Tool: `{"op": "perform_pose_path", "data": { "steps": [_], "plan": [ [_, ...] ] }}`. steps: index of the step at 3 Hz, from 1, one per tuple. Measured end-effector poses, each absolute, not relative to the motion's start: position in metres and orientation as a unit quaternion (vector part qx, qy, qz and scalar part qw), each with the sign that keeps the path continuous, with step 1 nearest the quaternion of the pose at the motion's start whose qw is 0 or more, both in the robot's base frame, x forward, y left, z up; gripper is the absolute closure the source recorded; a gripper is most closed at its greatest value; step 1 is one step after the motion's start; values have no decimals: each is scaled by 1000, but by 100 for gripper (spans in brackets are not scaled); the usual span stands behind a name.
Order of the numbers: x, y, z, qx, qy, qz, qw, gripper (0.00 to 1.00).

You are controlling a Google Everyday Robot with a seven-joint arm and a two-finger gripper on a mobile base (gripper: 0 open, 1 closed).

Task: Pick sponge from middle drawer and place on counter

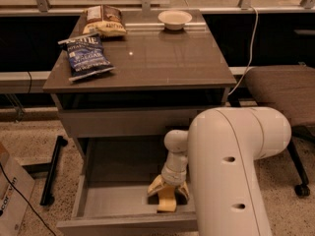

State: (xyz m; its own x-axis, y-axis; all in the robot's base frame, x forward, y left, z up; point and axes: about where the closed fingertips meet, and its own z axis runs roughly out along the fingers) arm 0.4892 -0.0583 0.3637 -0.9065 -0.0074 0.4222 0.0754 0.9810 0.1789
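Presently viewed: single camera view.
Sponge (167, 202): lying on the middle drawer (115, 200) floor, close to the front panel.
Gripper (168, 190): lowered into the drawer, fingers (154, 186) spread apart, straddling the sponge's upper end; grip not established.
Counter (157, 63): bears a blue chip bag (87, 57), a second chip bag (103, 26) and a bowl (174, 18).
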Motion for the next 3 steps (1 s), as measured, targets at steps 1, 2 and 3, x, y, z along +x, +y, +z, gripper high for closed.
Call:
{"op": "perform_pose_path", "data": {
  "steps": [1, 2, 3],
  "plan": [
    [486, -57, 360, -34, -971, -94, 219, 36],
    [486, -56, 361, -43, -970, -94, 218, 59],
    [485, -58, 363, -51, -970, -101, 214, 83]
  ]
}}
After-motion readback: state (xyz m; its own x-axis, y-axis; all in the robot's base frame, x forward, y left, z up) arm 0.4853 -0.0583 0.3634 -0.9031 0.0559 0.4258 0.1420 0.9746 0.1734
